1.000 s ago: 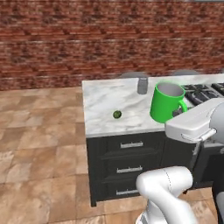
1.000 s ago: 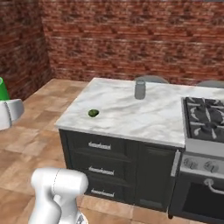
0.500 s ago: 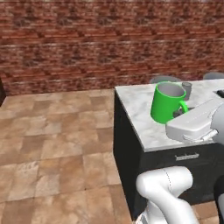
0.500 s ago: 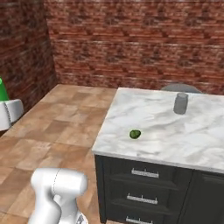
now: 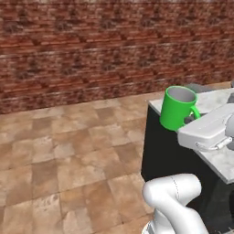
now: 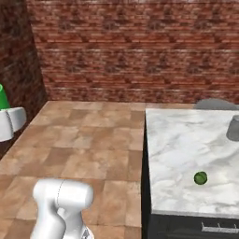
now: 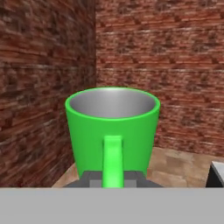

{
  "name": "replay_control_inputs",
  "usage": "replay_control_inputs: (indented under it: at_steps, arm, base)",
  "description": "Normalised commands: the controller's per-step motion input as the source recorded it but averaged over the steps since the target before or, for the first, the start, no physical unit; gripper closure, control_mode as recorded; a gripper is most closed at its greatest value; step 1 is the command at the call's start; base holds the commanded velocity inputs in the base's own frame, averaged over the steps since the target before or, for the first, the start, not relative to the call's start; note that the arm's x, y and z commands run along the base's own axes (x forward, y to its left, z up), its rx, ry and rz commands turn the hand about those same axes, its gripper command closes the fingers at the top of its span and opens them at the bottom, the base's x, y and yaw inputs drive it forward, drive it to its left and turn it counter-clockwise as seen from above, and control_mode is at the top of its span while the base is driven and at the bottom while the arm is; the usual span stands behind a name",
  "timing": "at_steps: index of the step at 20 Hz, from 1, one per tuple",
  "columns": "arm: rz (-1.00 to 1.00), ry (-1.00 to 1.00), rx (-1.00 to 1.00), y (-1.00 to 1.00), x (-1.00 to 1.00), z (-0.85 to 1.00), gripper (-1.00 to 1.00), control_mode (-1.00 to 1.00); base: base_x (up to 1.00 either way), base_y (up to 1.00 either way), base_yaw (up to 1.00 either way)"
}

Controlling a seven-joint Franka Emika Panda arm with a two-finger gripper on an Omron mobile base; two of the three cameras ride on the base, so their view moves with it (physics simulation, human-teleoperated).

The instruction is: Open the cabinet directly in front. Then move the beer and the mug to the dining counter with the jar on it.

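One mug [image 5: 178, 108], bright green and cylindrical with a pale grey inside, is held upright in the air above the tiled floor [image 5: 68, 155], off the left side of the surface [image 6: 186, 154]. The tool [image 7: 113, 178] is closed on the mug's single flat strap handle. The surface is one white-grey marble slab on a black base. On it lies one small round green thing [image 6: 200, 178], and farther back at the right edge stands one grey translucent cylindrical jar [image 6: 233, 128]. Rough red brick walls [image 6: 140, 46] stand behind.
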Motion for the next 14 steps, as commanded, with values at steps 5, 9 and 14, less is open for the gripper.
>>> replay_control_inputs:
  at_steps: [5,9,14]
  arm:
    - [0.0,0.0,0.0,0.0,0.0,0.0,1.0,1.0]
    - [0.0,0.0,0.0,0.0,0.0,0.0,1.0,1.0]
    - [0.0,0.0,0.0,0.0,0.0,0.0,1.0,1.0]
  base:
    - [1.0,0.98,-0.65]
    - [1.0,0.95,-0.67]
    - [0.98,0.79,-0.79]
